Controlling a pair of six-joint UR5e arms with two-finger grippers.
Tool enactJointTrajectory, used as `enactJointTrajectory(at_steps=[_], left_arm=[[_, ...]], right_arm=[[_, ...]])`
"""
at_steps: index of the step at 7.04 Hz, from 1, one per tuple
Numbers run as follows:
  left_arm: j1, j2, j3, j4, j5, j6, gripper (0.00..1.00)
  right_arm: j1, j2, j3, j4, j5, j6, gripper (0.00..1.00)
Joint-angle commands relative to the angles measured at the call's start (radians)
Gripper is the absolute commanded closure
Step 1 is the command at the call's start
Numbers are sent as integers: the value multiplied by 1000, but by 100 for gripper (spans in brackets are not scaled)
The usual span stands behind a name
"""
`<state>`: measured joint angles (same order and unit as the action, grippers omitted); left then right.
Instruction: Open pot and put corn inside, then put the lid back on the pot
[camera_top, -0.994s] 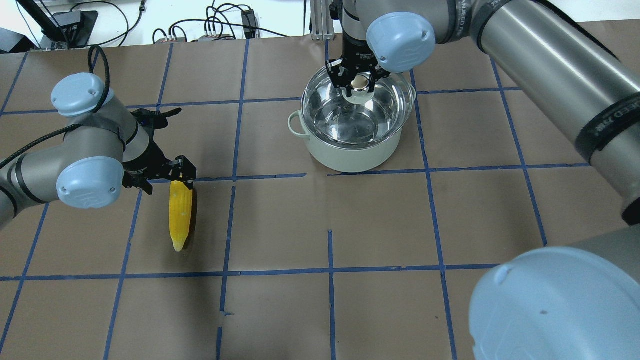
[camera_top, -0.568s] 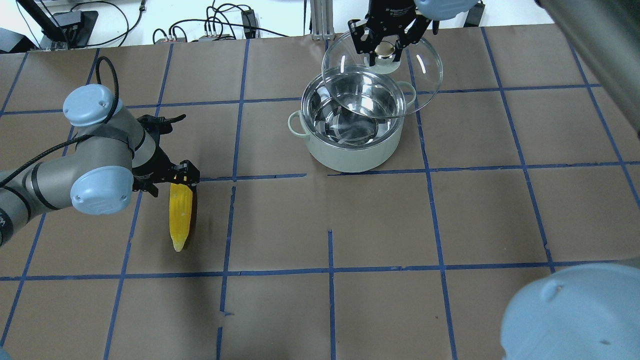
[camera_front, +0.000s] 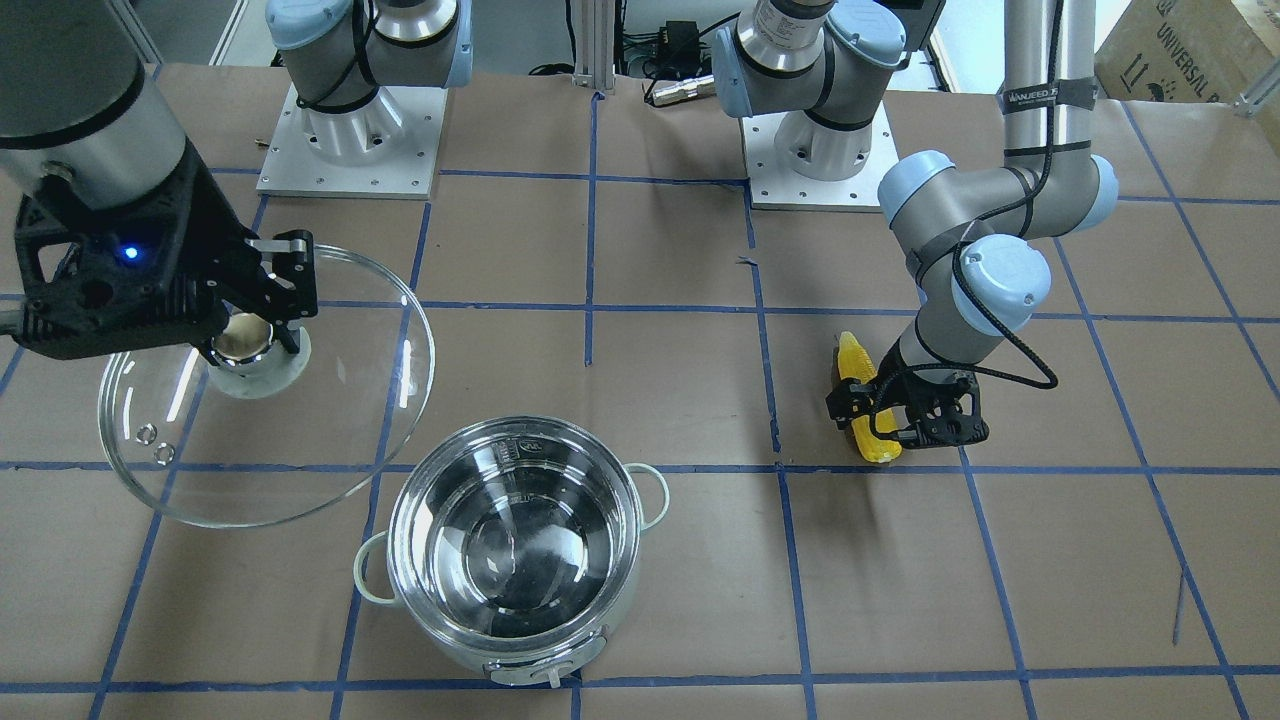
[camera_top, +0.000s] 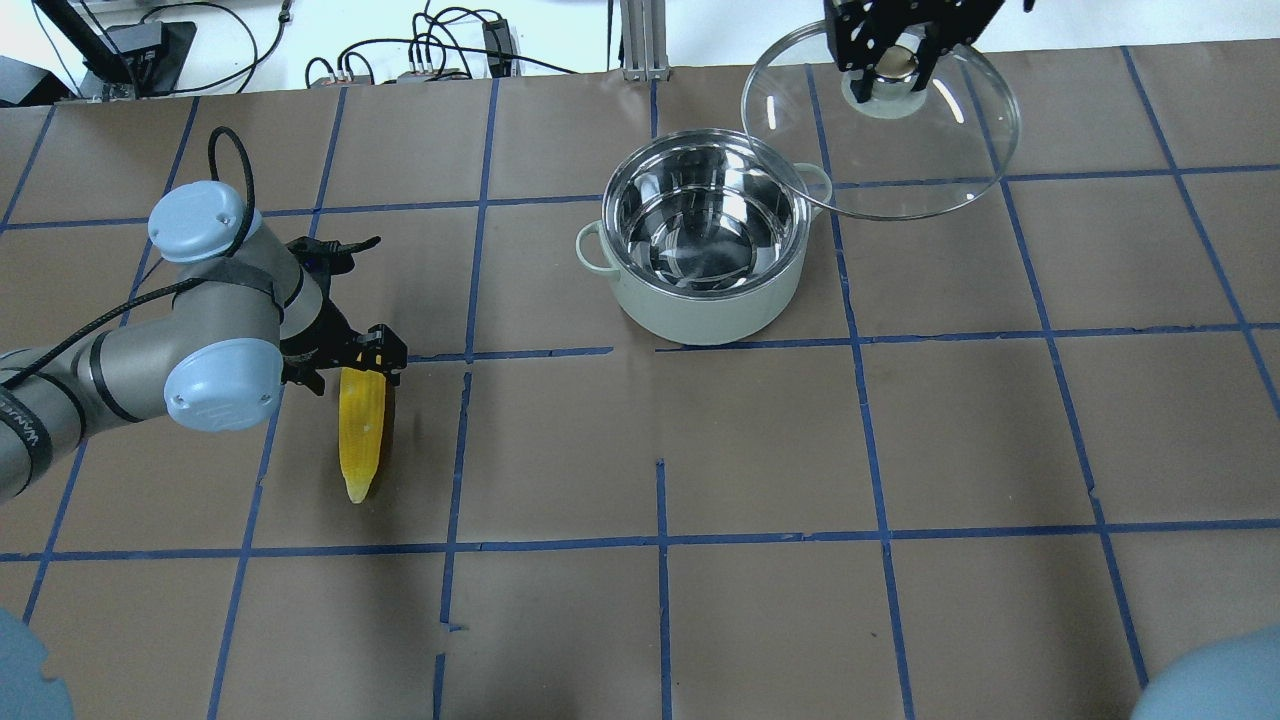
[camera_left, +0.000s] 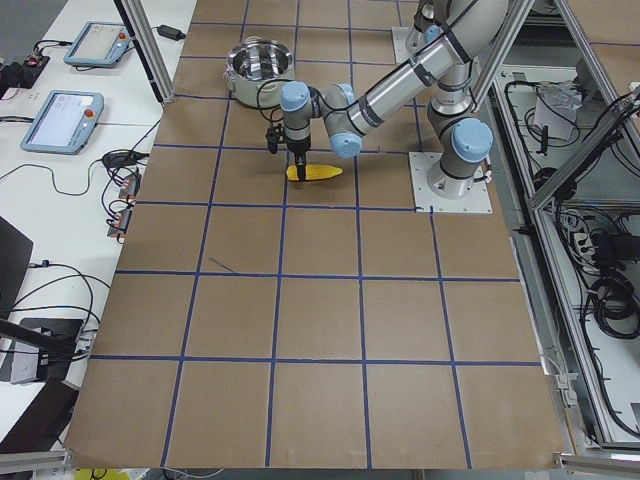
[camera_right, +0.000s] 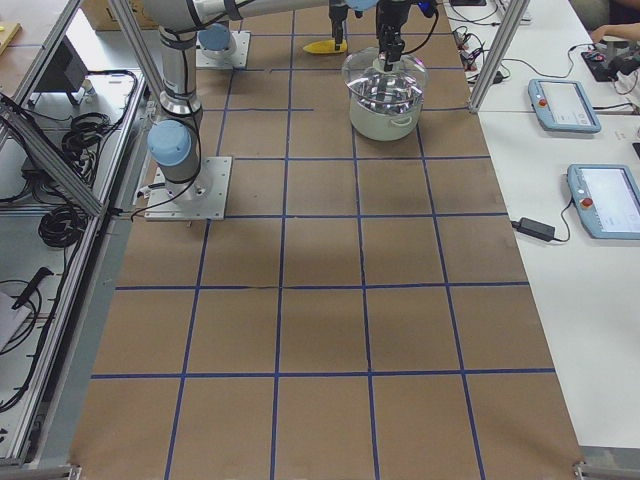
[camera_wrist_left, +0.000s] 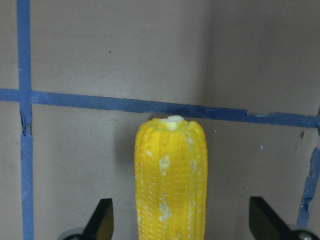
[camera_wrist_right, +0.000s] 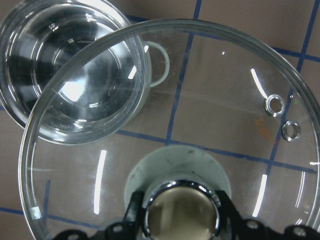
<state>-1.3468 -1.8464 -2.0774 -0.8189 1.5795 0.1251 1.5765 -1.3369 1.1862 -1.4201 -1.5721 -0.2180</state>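
The table (camera_top: 760, 600) fills my screens, brown paper all over it, ruled into squares by blue tape. Aluminium framing (camera_right: 50, 150) runs along the robot's side, and the white bench (camera_right: 600, 300) opposite carries 2 teach pendants (camera_right: 563, 105).

The pot (camera_top: 700, 315) stands open on the paper, on the side away from the arm bases. The right gripper (camera_top: 893, 55) is clamped on the knob (camera_wrist_right: 180, 215) of the lid (camera_top: 935, 150). It holds the lid in the air off to the pot's side, and from above the glass edge just overlaps the pot's rim.

Over on the left, the corn (camera_top: 360, 440) lies flat, well apart from the pot. The left gripper (camera_top: 345, 368) hangs over its blunt end, fingers spread wide, with a gap on each side.

For writing, a cardboard box (camera_front: 1180, 50) at the corner reads "UNIVERSAL". A band (camera_front: 1040, 95) on the left arm has lettering I can't make out.
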Motion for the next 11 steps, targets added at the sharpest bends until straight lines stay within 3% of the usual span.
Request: enactJointTrajectory(at_steps=[1, 3, 4, 6, 8, 9, 11], left_arm=[[0, -4, -15, 32, -1, -1, 24], [0, 3, -15, 33, -12, -13, 86], [-2, 12, -15, 33, -13, -13, 98], [-3, 21, 32, 0, 8, -83, 100], [-41, 64, 115, -141, 5, -168, 99], [-57, 87, 193, -217, 4, -170, 99], [-173, 101, 458, -534, 5, -258, 99]], right_arm=[[-21, -158, 184, -5, 18, -14, 76], [-78, -260, 337, -68, 64, -21, 75], [-82, -278, 343, -68, 72, -21, 75], [-72, -304, 345, -62, 69, -11, 75], [-72, -312, 368, -63, 54, -3, 75], [-72, -330, 401, -80, 55, -6, 75], [-72, -346, 447, -135, 31, -4, 75]])
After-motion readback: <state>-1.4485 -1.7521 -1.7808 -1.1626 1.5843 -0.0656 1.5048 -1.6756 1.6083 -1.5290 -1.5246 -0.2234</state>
